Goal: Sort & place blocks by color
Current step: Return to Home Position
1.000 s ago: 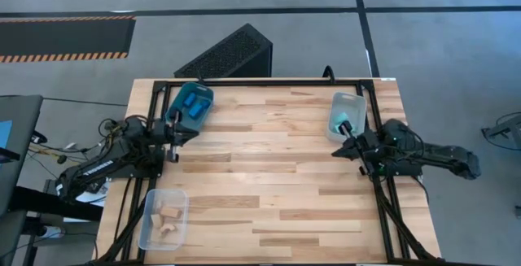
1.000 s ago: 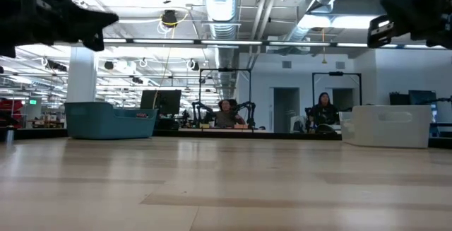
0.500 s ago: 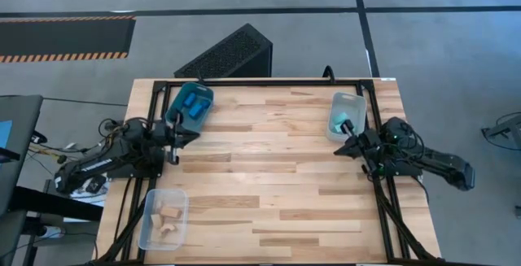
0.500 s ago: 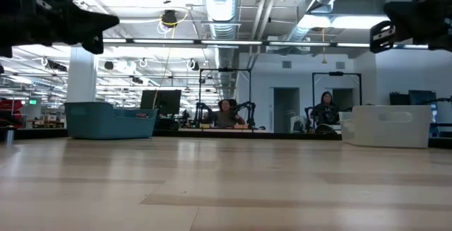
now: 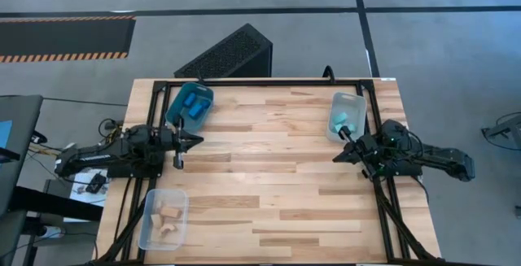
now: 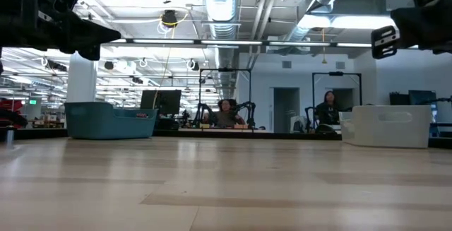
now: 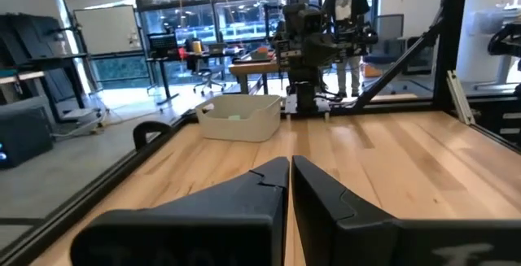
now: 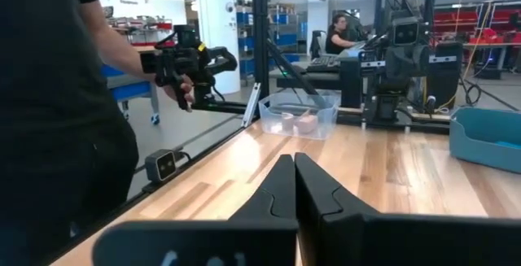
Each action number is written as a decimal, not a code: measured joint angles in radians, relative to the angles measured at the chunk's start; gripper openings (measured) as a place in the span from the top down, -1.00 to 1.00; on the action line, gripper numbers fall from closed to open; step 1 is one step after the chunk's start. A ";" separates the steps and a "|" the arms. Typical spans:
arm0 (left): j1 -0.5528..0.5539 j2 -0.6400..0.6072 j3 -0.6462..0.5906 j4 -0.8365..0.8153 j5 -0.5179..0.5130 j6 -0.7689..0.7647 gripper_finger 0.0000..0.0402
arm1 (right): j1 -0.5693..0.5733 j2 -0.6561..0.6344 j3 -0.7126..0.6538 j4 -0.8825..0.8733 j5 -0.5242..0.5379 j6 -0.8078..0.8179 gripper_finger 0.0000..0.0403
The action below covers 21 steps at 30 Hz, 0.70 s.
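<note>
Blocks sit sorted in three bins on a pale wood-plank worktop [image 5: 269, 176] edged by a black metal frame. The dark blue blocks [image 5: 194, 105] lie in a teal bin [image 5: 172, 113] at the far left. The light cyan blocks [image 5: 342, 119] lie in an off-white bin [image 5: 359, 103] at the far right. The tan blocks [image 5: 168, 217] lie in a clear bin [image 5: 148, 235] at the near left corner.

A small green sign in the low view is too small to read. The floor is grey concrete, with a black-and-orange hazard strip [image 5: 65, 38] and a black perforated box [image 5: 232, 54] beyond the worktop. The room behind is an open workshop with ceiling ducts (people sit at desks far off, and one stands close beside the right arm).

The left hand [image 5: 195, 138] hovers just beside the teal bin, its fingers pressed together and holding nothing. The right hand [image 5: 337, 157] hovers just beside the off-white bin of cyan blocks, likewise pressed together and holding nothing.
</note>
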 joint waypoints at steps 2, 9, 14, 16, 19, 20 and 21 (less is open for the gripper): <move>-0.002 0.000 0.000 -0.001 -0.004 0.005 0.96 | -0.006 0.000 0.000 0.000 0.000 0.001 0.96; -0.002 0.000 0.000 -0.001 -0.021 -0.023 0.96 | -0.012 0.000 0.000 -0.014 -0.001 0.012 0.96; -0.002 0.000 0.000 -0.009 -0.084 -0.029 0.96 | -0.012 0.004 0.000 -0.018 -0.001 0.035 0.96; -0.002 0.000 0.000 -0.009 -0.084 -0.014 0.96 | -0.010 0.005 0.000 -0.019 -0.001 0.035 0.95; -0.002 0.000 0.000 -0.009 -0.084 -0.010 0.96 | -0.010 0.004 0.000 -0.020 -0.001 0.035 0.93; -0.002 0.000 0.000 -0.009 -0.084 -0.011 0.96 | -0.010 0.004 0.000 -0.021 -0.001 0.035 0.91; -0.002 0.000 0.000 -0.009 -0.084 -0.014 0.96 | -0.010 0.004 0.000 -0.021 -0.001 0.035 0.90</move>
